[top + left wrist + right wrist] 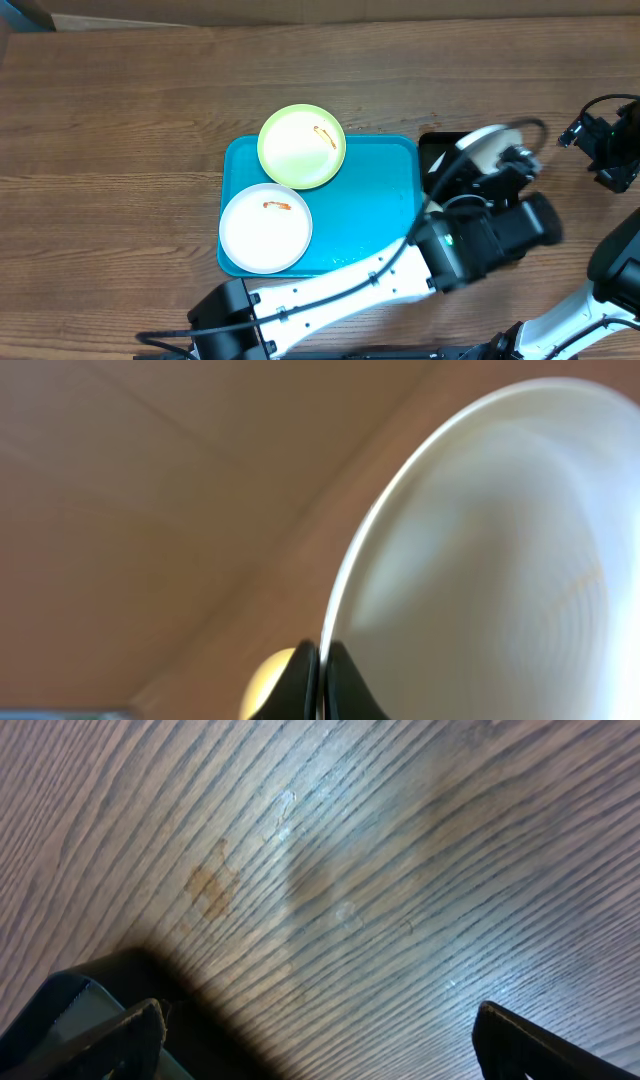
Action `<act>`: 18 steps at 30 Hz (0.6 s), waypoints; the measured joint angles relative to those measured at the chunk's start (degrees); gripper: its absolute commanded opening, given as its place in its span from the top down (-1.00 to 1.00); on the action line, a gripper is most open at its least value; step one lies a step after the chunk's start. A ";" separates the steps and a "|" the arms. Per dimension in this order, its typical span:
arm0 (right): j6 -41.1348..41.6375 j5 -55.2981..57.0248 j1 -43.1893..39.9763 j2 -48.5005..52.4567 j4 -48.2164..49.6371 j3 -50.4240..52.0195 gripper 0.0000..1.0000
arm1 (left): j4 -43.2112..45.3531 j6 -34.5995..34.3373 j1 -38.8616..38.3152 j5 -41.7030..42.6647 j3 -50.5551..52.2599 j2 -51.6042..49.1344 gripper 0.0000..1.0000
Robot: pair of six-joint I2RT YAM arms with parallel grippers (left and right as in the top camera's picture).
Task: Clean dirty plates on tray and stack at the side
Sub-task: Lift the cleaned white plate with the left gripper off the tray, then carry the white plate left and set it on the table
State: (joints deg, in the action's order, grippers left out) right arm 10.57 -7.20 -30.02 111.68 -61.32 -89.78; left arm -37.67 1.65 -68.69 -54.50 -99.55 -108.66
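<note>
Pinching the rim of a white plate (500, 560) with the left gripper (322, 680), fingers pressed tight on it, plate held up on edge over the black tray (437, 150) just right of the tray (375, 200). Lying flat on the tray: a green plate (300, 147) at the far edge, overhanging the rim, and a second white plate (265, 230) at the near left corner just beside it, each with a small orange smear. Far right, above the wood table (350, 840), the right gripper (315, 1025) spread wide, holding nothing.
</note>
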 measured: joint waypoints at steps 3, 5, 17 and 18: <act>-0.04 0.00 0.00 0.00 -0.02 0.00 -1.00 | -4.70 -8.76 3.65 12.79 0.02 0.00 0.91; -0.07 -0.02 0.00 0.00 -0.04 0.00 -1.00 | -5.55 -13.16 7.34 21.86 0.02 0.00 0.91; -0.04 0.00 0.00 0.00 -0.02 0.00 -1.00 | -13.44 -21.44 50.51 68.32 0.00 0.00 0.92; -0.04 -0.02 0.00 0.00 -0.02 0.00 -1.00 | -14.80 -21.42 55.67 69.81 0.00 0.00 0.92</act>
State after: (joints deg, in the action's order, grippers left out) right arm 10.52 -7.22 -30.02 111.68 -61.34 -89.78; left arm -52.47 -19.77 -13.02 15.31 -99.55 -108.66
